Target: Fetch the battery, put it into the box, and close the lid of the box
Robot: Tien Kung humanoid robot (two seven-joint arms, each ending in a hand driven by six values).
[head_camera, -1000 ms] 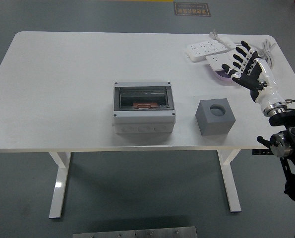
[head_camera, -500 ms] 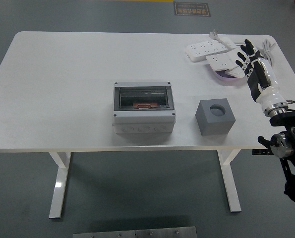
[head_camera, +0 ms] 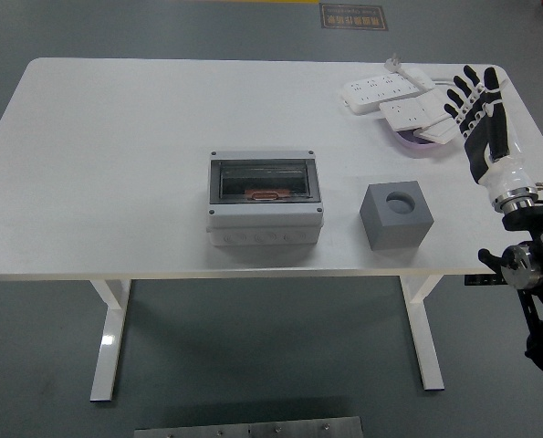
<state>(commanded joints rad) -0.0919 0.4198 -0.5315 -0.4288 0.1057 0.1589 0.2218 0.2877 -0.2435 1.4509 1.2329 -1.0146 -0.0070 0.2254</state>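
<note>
A grey box (head_camera: 264,210) with a dark see-through lid stands at the table's middle. The lid lies shut over it, and a copper-coloured piece shows through it. My right hand (head_camera: 476,100) is raised over the table's right edge, fingers spread and empty, well right of the box. A purple dish (head_camera: 415,143) lies at the back right, just left of the hand; I cannot make out a battery. The left arm is out of view.
A grey cube (head_camera: 396,215) with a round hole in its top stands right of the box. Two white power strips (head_camera: 381,88) with a cable lie at the back right corner. The table (head_camera: 116,155) is white.
My right hand has swung to the right and upward, away from the purple dish, and turned its fingers more upright. Nothing else has moved.
</note>
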